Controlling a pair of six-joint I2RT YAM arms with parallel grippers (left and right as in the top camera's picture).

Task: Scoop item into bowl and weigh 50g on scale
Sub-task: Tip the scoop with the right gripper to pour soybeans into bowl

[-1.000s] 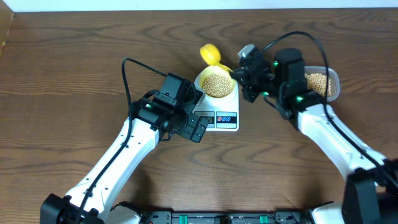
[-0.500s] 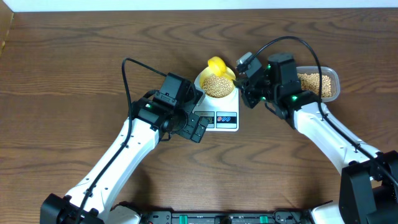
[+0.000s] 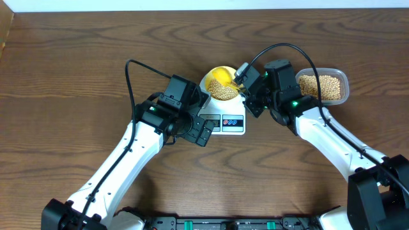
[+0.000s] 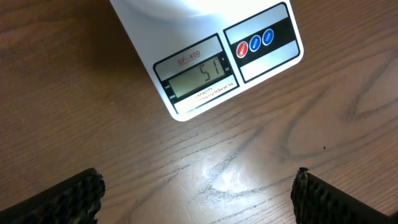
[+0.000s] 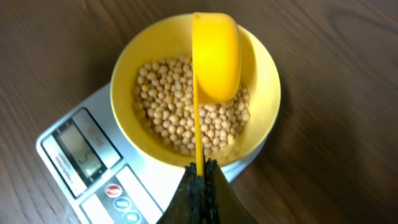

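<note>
The scale (image 3: 225,121) is being taken as the reference landmark. The bowl (image 5: 124,71) is being carried on the scale's platform, behind the display (image 4: 198,76) and the red and blue buttons. The beans (image 5: 165,115) are being contained in the bowl, covering its floor. Further beans are being stored in the clear tub (image 3: 324,86), which is lying on the table (image 3: 77,64) well to the right of the scale.

The right gripper (image 5: 200,177) is being positioned off the scale's right rear corner, just beside the bowl. Its jaws are clenched on the thin handle of the yellow scoop (image 5: 216,56). The handle is being presented edge-on in the wrist view. The scoop's cup is being held over the bowl, above the beans on the side away from the gripper. Whether the cup is touching the beans cannot be told.

The left gripper (image 4: 199,202) is being held at the scale's front left, on the display side. Its jaws are spread wide and nothing is being grasped; only bare table is being framed between the fingers (image 4: 68,199). A reading of 51 is being shown on the display.
</note>
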